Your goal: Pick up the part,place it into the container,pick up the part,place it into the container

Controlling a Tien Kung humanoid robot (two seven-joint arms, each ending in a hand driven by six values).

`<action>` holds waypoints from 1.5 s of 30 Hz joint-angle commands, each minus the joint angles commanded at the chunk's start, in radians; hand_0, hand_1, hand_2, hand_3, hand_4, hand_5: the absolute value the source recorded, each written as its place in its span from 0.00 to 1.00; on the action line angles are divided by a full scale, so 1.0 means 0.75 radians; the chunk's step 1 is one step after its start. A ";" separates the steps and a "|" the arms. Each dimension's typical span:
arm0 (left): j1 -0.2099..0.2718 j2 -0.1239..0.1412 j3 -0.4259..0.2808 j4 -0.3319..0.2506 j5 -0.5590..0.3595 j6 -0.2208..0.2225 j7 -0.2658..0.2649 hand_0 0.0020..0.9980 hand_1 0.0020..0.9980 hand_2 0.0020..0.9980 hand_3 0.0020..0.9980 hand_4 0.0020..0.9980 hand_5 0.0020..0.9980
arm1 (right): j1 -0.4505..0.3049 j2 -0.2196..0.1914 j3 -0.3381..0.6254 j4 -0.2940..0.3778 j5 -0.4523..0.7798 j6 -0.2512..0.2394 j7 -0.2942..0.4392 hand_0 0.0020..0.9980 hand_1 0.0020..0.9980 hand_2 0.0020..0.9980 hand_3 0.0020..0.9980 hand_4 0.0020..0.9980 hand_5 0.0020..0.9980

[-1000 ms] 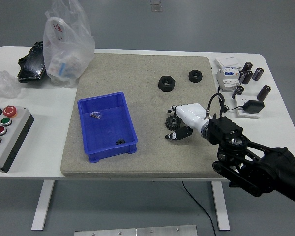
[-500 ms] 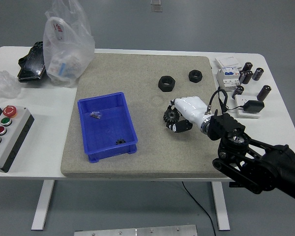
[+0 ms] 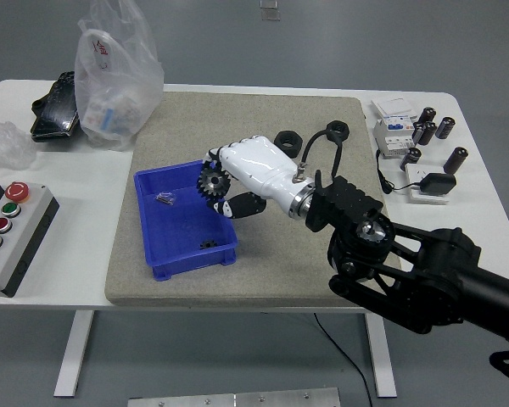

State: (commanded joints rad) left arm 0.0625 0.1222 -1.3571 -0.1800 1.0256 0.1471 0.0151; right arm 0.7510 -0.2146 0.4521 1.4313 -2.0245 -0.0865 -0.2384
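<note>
As I had only the head view to work from, I checked the grip first: the right hand [image 3: 246, 178] was closed on a dark toothed gear [image 3: 212, 181], pinched between the white fingers [image 3: 225, 163] and the thumb, and held just above the right rim of the blue bin [image 3: 146, 225]. I judged the gear to be a rigid metal part, fairly heavy for its size, hard-edged and unlikely to deform; its teeth should give purchase, so holding it across the toothed rim looked sound, though a smooth face could slip. I judged a short drop would do it no harm. The bin stood on the beige mat [image 3: 254, 271] and already held a small dark gear [image 3: 208, 244] near its front wall and a small metallic fastener-like piece [image 3: 164, 198] toward the back; I could not identify that piece further. Two black hex nuts [image 3: 337, 130] lay farther back on the mat. The left arm was out of view.
</note>
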 joint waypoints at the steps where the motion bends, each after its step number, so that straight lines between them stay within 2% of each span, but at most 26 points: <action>1: 0.000 0.000 0.001 0.000 -0.001 0.000 0.000 0.68 0.65 0.63 0.65 0.69 0.24 | 0.005 0.003 -0.016 0.000 0.010 0.007 0.007 0.41 0.53 0.46 0.45 0.28 0.00; 6: 0.000 -0.001 0.001 0.000 -0.003 0.001 0.003 0.68 0.65 0.63 0.65 0.69 0.24 | 0.021 0.011 -0.051 -0.003 0.020 0.026 0.019 0.41 0.53 0.46 0.45 0.28 0.00; 7: 0.000 -0.001 0.002 0.000 -0.003 0.001 0.003 0.68 0.65 0.63 0.65 0.69 0.24 | 0.022 0.012 -0.055 -0.003 0.022 0.027 0.019 0.43 0.58 0.54 0.50 0.28 0.00; 12: -0.002 0.001 0.004 0.000 -0.002 0.001 0.004 0.68 0.65 0.63 0.65 0.69 0.24 | 0.026 0.019 -0.073 -0.013 0.052 0.041 0.011 0.43 0.58 0.54 0.50 0.28 0.00; 13: -0.004 0.002 0.003 0.000 -0.001 0.001 0.004 0.68 0.65 0.63 0.65 0.69 0.24 | 0.028 0.021 -0.078 -0.016 0.063 0.049 0.007 0.43 0.68 0.70 0.64 0.25 0.21; 18: -0.008 0.007 0.001 0.000 0.002 0.001 0.003 0.68 0.65 0.63 0.65 0.69 0.24 | 0.031 0.028 -0.089 -0.022 0.091 0.094 -0.009 0.43 0.68 0.70 0.64 0.25 0.21; 19: -0.008 0.008 0.001 0.000 0.002 0.001 0.003 0.68 0.65 0.63 0.65 0.69 0.24 | 0.032 0.029 -0.090 -0.022 0.093 0.104 -0.011 0.45 0.73 0.80 0.72 0.34 0.19; 24: -0.008 0.007 0.003 0.000 0.002 0.001 0.004 0.68 0.65 0.63 0.65 0.69 0.24 | 0.032 0.033 -0.090 -0.022 0.091 0.130 -0.019 0.45 0.73 0.80 0.72 0.34 0.19; 25: -0.008 0.006 0.003 0.000 0.002 0.001 0.005 0.68 0.65 0.63 0.65 0.69 0.24 | 0.032 0.033 -0.090 -0.021 0.089 0.131 -0.023 0.46 0.74 0.83 0.77 0.52 0.21; 26: -0.007 0.006 0.003 0.000 0.002 0.001 0.005 0.68 0.65 0.63 0.65 0.69 0.24 | 0.031 0.033 -0.089 -0.021 0.086 0.130 -0.026 0.46 0.74 0.83 0.77 0.52 0.21; 30: -0.007 0.006 0.002 0.000 0.002 0.001 0.007 0.68 0.65 0.63 0.65 0.69 0.24 | 0.023 0.033 -0.079 -0.019 0.070 0.108 -0.029 0.46 0.74 0.83 0.77 0.52 0.21; 31: -0.006 0.006 0.001 0.000 0.002 0.001 0.007 0.68 0.65 0.63 0.65 0.69 0.24 | 0.019 0.033 -0.074 -0.019 0.064 0.096 -0.028 0.44 0.74 0.82 0.79 0.66 0.28; 34: -0.004 0.006 -0.003 0.000 0.004 0.002 0.009 0.68 0.65 0.63 0.65 0.69 0.24 | 0.002 0.032 -0.052 -0.019 0.055 0.054 -0.026 0.44 0.74 0.82 0.79 0.66 0.28; 41: -0.002 0.003 -0.006 0.000 0.007 0.002 0.009 0.68 0.65 0.63 0.65 0.69 0.24 | -0.024 0.029 -0.021 -0.018 0.060 0.004 -0.027 0.43 0.72 0.81 0.79 0.69 0.27; 45: -0.001 0.003 -0.012 0.000 0.013 0.001 0.006 0.68 0.65 0.63 0.65 0.69 0.24 | -0.083 0.008 0.073 0.002 0.077 -0.053 -0.020 0.42 0.71 0.80 0.78 0.69 0.27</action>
State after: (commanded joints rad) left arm 0.0614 0.1244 -1.3660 -0.1800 1.0352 0.1480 0.0195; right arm 0.6890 -0.2084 0.5071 1.4328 -1.9666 -0.1264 -0.2535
